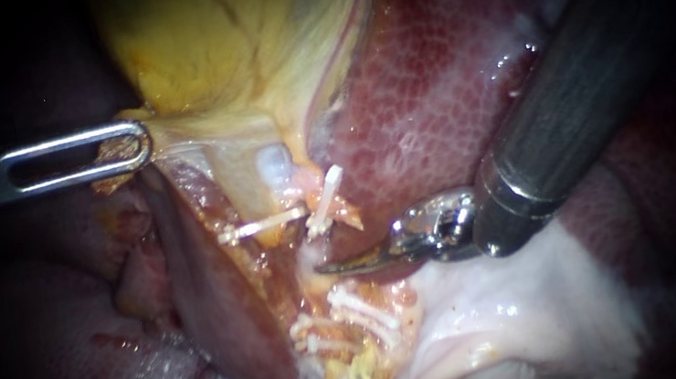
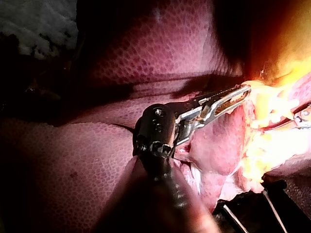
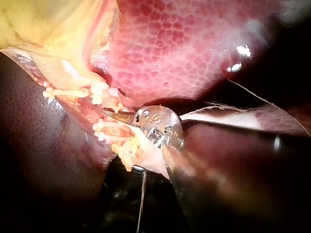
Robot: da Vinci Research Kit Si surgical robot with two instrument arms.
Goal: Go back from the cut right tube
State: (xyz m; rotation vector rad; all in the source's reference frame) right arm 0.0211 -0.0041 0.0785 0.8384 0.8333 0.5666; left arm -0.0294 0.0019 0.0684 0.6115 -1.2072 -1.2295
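Observation:
My left instrument (image 1: 134, 147) comes in from the left, its slotted jaws shut on the edge of the yellowish gallbladder (image 1: 236, 31) and holding it taut. In the left wrist view the same jaws (image 2: 242, 92) close on bright yellow tissue. My right instrument (image 1: 329, 267) enters from the upper right. Its thin curved blades lie together and point left, into the gap in the cut right tube. One white clip (image 1: 327, 199) sits on the stump above the blades, and more clips (image 1: 360, 304) lie below them. The right wrist view shows the blade tips (image 3: 109, 112) beside the clipped stumps.
Another white clip (image 1: 263, 224) crosses the left tube. Red mottled liver (image 1: 432, 89) lies behind the right instrument's thick shaft (image 1: 577, 73). Pale glistening tissue (image 1: 518, 315) spreads under it. Dark liver lobes (image 1: 62, 359) fill the lower left.

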